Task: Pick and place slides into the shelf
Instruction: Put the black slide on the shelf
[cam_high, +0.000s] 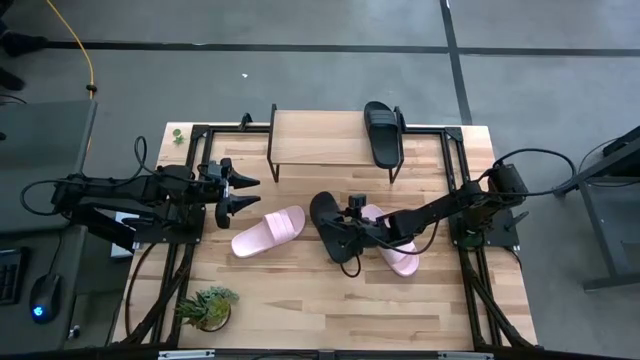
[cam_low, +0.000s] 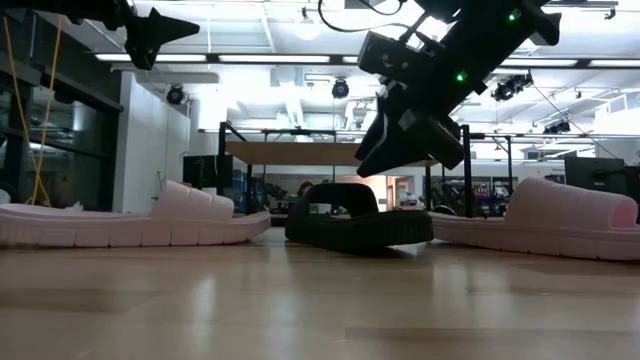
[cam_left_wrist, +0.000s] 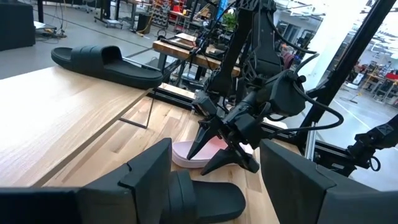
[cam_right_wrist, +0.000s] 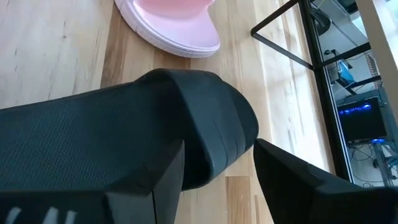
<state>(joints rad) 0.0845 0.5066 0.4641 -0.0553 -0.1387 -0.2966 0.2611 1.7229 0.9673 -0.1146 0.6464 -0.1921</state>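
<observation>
A black slide (cam_high: 383, 132) lies on the right end of the shelf (cam_high: 320, 140). A second black slide (cam_high: 328, 225) lies sole down mid-table between two pink slides (cam_high: 268, 232) (cam_high: 398, 250). My right gripper (cam_high: 347, 243) slants down from the right and stands open just above this black slide's strap (cam_low: 350, 195). In the right wrist view one finger shows on either side of the strap's edge (cam_right_wrist: 214, 134). The low view shows a small gap between the fingertips (cam_low: 368, 165) and the strap. My left gripper (cam_high: 245, 193) hangs open over the table's left side, holding nothing.
A small potted plant (cam_high: 205, 305) stands near the table's near left corner. Black frame rails (cam_high: 458, 180) run along both sides of the table. The shelf's left and middle top is bare wood (cam_left_wrist: 56, 106). Bare tabletop lies along the near edge (cam_high: 340, 310).
</observation>
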